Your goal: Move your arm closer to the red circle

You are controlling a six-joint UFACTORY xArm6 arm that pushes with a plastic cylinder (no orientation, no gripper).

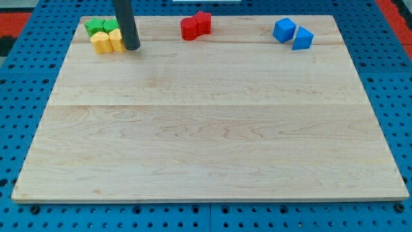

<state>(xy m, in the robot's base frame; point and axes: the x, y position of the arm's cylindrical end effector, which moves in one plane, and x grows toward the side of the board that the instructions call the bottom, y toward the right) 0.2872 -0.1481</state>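
- Camera view puts your tip (132, 47) just beside the yellow blocks (107, 42) – bare, holding nothing
- Red circle (188, 29) lies toward the view's right, slightly higher

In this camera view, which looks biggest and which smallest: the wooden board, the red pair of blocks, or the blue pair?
1. Wooden board, by far the largest.
2 and 3. Red pair and blue pair: they look about alike, so I won't rank them.
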